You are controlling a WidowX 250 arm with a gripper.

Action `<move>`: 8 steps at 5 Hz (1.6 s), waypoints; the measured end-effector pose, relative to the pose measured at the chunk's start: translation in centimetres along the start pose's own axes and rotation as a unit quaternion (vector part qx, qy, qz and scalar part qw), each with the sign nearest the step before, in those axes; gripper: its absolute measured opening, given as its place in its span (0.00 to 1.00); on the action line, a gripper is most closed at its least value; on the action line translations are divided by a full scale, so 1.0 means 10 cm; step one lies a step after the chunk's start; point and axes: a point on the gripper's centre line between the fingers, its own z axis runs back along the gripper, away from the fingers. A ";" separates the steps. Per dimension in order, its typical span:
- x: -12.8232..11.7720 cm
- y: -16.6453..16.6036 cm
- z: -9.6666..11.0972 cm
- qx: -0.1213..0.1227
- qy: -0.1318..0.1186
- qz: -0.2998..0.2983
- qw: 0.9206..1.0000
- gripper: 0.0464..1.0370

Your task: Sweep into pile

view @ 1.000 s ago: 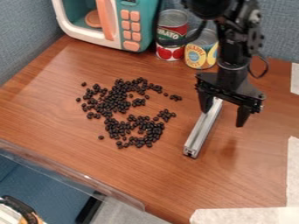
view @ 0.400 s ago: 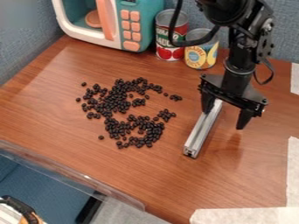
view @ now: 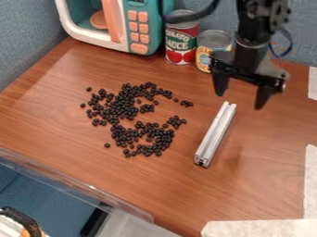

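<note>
My black gripper (view: 240, 98) hangs at the upper right, just beyond the far end of a silver metal bar. Its two fingers are spread wide and hold nothing. The bar (view: 216, 134) lies on the table at a slant, to the right of the beans, its near end at the lower left. Many small black beans (view: 127, 106) are spread over the middle left in an uneven patch, with a second cluster (view: 145, 139) joined below and a few strays around the edges.
A tomato can (view: 180, 39) and a yellow-labelled can (view: 206, 54) stand at the back, close to the gripper. A toy microwave (view: 145, 28) is at the back left. The wooden table (view: 204, 194) has a clear plastic rim (view: 80, 180) at its front left.
My gripper has moved up the view, away from the bar, and its fingers no longer overlap the bar's far end. The bar and beans have not moved.
</note>
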 end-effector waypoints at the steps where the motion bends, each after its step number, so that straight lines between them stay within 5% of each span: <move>1: -0.02 0.05 -0.02 0.011 0.006 0.001 1.000 0.96; 3: -0.31 0.10 -0.48 0.040 0.092 -0.003 0.995 0.96; 5: -0.40 0.11 -0.60 0.045 0.115 -0.002 0.992 0.91; 7: -0.44 0.07 -0.64 0.032 0.123 -0.001 0.992 0.36; 8: -0.46 0.08 -0.65 0.029 0.127 -0.002 0.992 0.35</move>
